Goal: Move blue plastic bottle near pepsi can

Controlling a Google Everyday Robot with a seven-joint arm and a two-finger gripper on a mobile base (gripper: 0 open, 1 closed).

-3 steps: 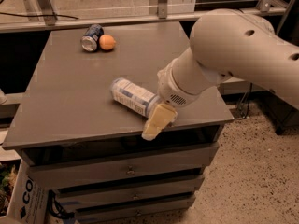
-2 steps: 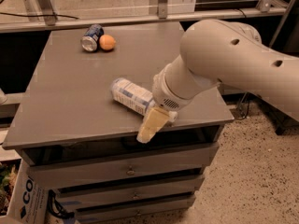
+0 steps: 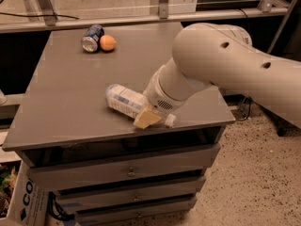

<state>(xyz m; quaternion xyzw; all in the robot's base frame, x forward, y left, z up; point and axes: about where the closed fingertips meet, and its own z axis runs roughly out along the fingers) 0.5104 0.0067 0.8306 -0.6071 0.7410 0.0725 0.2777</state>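
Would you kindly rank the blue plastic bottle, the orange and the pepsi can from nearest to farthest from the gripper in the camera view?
The gripper sits low at the table's front edge.
1. blue plastic bottle: lying right at the gripper.
2. orange: far back, on the can's nearer side.
3. pepsi can: far back, just beyond the orange.

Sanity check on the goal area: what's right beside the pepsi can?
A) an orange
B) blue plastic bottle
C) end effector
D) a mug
A: the orange sits against the pepsi can at the table's far left. The blue plastic bottle lies near the front edge, with the end effector at it.
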